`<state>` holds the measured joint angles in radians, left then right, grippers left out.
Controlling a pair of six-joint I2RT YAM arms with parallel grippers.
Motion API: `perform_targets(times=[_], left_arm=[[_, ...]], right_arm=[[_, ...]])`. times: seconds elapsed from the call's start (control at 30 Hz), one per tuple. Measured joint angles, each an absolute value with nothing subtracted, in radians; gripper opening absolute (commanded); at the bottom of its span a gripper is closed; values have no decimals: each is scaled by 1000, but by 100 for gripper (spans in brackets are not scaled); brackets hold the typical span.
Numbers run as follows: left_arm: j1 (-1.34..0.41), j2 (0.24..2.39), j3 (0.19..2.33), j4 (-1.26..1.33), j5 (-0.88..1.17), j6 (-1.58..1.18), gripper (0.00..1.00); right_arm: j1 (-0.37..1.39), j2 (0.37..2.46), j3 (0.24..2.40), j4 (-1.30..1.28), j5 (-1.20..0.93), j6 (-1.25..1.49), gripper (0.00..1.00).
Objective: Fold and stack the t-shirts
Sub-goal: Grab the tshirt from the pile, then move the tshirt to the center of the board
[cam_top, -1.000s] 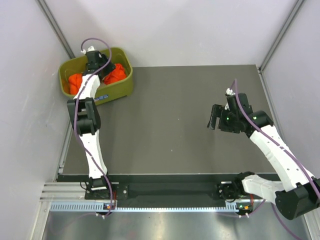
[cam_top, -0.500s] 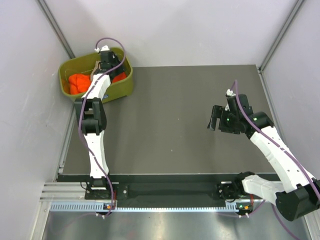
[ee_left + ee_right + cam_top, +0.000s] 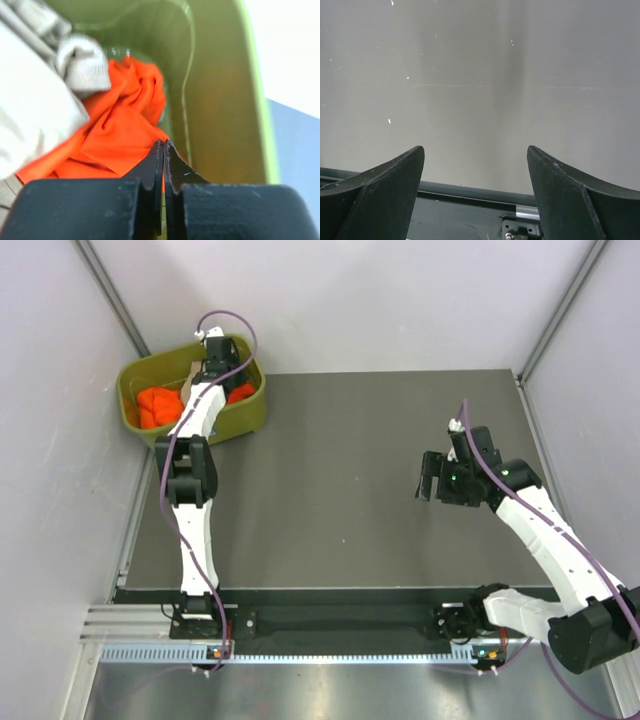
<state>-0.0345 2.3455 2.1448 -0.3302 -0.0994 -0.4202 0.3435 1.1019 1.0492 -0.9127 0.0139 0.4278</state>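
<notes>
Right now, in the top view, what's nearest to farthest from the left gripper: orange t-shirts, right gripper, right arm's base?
1. orange t-shirts, in the bin, far left.
2. right gripper, over the table's right side.
3. right arm's base, near right corner.

Blurred at close range, the beige shirt (image 3: 30,115) runs off the frame to the left of the left claw (image 3: 163,145). The orange shirt (image 3: 120,135) vanishes behind its pressed-together fingers (image 3: 150,172); whether they pinch cloth is unclear. Seen from above, the arm (image 3: 195,420) hides that claw over the bin (image 3: 245,418).
</notes>
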Motion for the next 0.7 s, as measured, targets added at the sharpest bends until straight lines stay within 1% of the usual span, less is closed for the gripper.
perform_targets(times=[0.23,0.37,0.57,0.7], left_arm=[[-34,2332,2257,-354,-121,-435,0],[-34,2257,2296,-358,-106,-482,0],[-68,1993,2310,-334,-45,-575,0],[-187,1777,2292,-326,-13,-610,0]], right_arm=[[340,1103,1050,-912,8,403,84],[337,1103,1050,-911,-5,387,84],[335,1103,1049,-897,-54,363,84],[335,1103,1049,-875,-96,340,84]])
